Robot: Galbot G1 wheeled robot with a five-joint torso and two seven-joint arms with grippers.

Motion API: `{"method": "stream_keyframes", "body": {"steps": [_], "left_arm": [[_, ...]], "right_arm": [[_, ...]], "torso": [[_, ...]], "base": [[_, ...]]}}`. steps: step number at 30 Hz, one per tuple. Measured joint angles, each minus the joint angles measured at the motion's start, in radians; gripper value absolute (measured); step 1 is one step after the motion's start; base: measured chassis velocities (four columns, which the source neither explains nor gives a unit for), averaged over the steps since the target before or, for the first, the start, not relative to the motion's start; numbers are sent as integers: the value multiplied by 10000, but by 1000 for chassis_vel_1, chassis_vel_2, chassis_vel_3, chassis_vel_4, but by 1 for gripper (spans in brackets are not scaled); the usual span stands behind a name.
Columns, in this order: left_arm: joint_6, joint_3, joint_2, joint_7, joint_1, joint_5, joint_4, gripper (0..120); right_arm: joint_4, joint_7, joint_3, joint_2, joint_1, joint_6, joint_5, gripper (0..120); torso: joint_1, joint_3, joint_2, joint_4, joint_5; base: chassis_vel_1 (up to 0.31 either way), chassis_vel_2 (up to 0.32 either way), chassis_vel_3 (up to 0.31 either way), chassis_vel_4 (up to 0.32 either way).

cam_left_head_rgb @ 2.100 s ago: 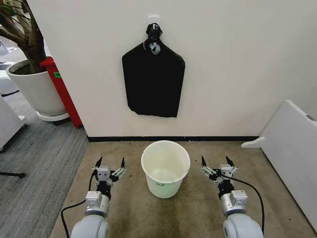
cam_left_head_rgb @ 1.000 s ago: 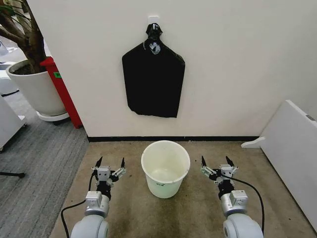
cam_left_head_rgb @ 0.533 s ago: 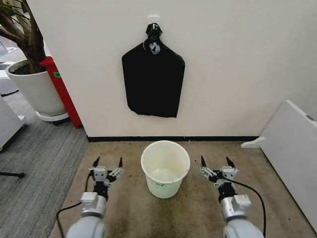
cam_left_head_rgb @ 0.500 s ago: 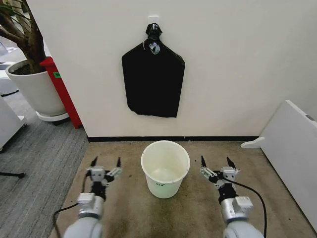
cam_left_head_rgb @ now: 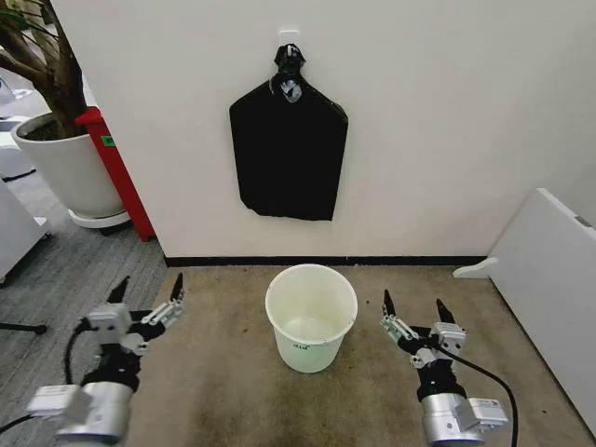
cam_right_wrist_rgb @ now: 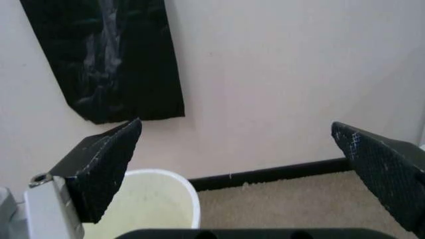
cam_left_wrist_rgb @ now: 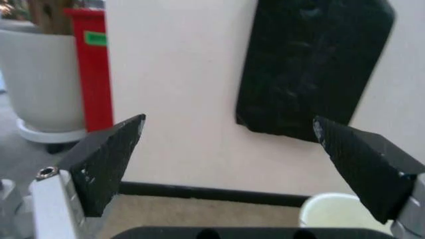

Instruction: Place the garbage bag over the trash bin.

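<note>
I see the flat black plastic bag bundle [cam_left_head_rgb: 289, 149] hanging from a white wall hook [cam_left_head_rgb: 290, 38], knotted at its top, its long axis vertical and its loose bottom edge pointing down toward the round cream-white plastic bucket [cam_left_head_rgb: 311, 317], which stands mouth-up on the brown carpet [cam_left_head_rgb: 242, 391] directly below, probably staged for an easy pull-down. My left gripper [cam_left_head_rgb: 147, 304] and right gripper [cam_left_head_rgb: 414, 321] flank the bucket, both spread wide and holding nothing

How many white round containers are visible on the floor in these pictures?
2: the trash bin on the carpet between both grippers, and the large plant pot at far left beside the red container.
</note>
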Motion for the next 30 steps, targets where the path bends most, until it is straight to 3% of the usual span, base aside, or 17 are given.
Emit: {"method": "stream_keyframes", "body": {"steps": [10,15,21,30], "left_arm": [[-71,-1,172,-2,105,-124,38,100],[-87,-63,296,-13,111,-130,64,100],[-23,-212,810,-204,50,-590,87,100],[21,-309,1426,-332,-15,-694,98,100]], "right_arm": [[77,386,195,-874,407,-686,1631,100],[-4,897,71,-2115,949,-677,3550,100],[-312,1648,-438,-3320,2888,-767,7337,100],[-1216,2582,-1809,-3675,5517,-778,10181,100]], "torso": [[0,1,0,-1,0],[0,2,0,-1,2],[0,2,-1,1,2],[0,3,-1,0,0]], "base": [[0,0,0,0],[0,0,0,0],[0,0,0,0],[0,0,0,0]]}}
